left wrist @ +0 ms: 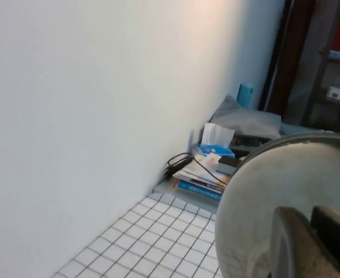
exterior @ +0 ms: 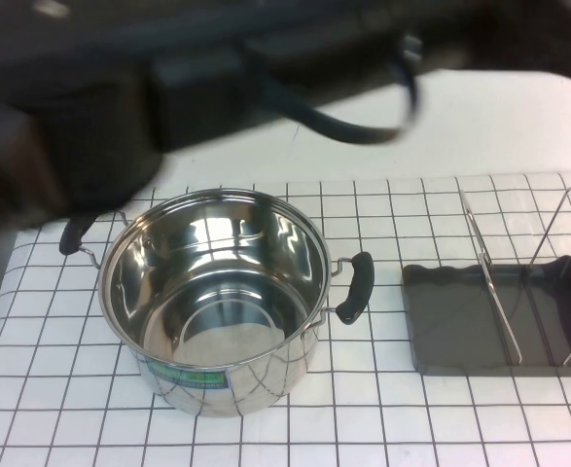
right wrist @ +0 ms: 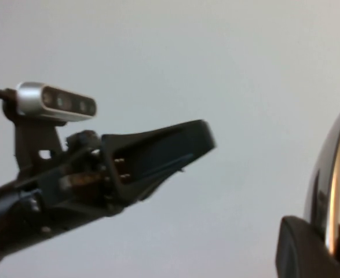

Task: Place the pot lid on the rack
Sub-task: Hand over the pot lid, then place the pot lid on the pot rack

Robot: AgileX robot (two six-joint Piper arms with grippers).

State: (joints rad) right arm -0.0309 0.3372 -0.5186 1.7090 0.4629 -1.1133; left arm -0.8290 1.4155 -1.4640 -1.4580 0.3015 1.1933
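Observation:
The pot lid (right wrist: 339, 168) is held up in the air. Its shiny rim sits between the fingers of my right gripper (right wrist: 332, 231), which is shut on it. In the left wrist view the lid (left wrist: 274, 174) shows as a dull round disc just behind my left gripper (left wrist: 311, 223), whose fingers lie close together and hold nothing. The left gripper also shows in the right wrist view (right wrist: 201, 136), apart from the lid. The rack (exterior: 518, 282), thin wire prongs in a dark grey tray (exterior: 460, 321), stands at the right of the table. The lid is hidden in the high view.
The open steel pot (exterior: 217, 292) with black side handles stands left of the rack on the white grid cloth. Both arms show as a dark blur (exterior: 266, 58) across the top of the high view. Books and boxes (left wrist: 207, 168) lie beyond the table's end by the wall.

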